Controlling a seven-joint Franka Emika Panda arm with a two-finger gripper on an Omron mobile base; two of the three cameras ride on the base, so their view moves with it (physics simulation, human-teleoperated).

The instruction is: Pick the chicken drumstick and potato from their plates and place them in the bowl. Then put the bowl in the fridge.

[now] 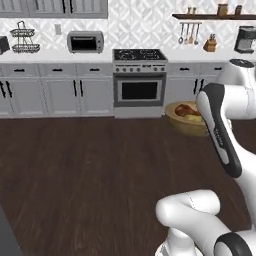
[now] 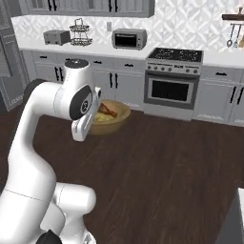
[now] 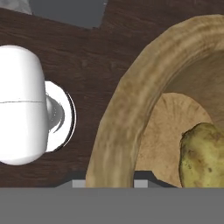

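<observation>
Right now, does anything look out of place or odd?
Nothing looks spilled or damaged. The bowl hangs above the dark floor, clamped at its rim, with the drumstick and potato inside.

Dark wood floor (image 1: 75,170) stretching toward grey cabinets (image 1: 60,92), a steel oven (image 1: 139,82) sitting beneath patterned wall tiles (image 1: 140,25).

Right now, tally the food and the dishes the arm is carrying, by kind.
Wooden bowl: 1
Chicken drumstick: 1
Potato: 1
Total: 3
</observation>
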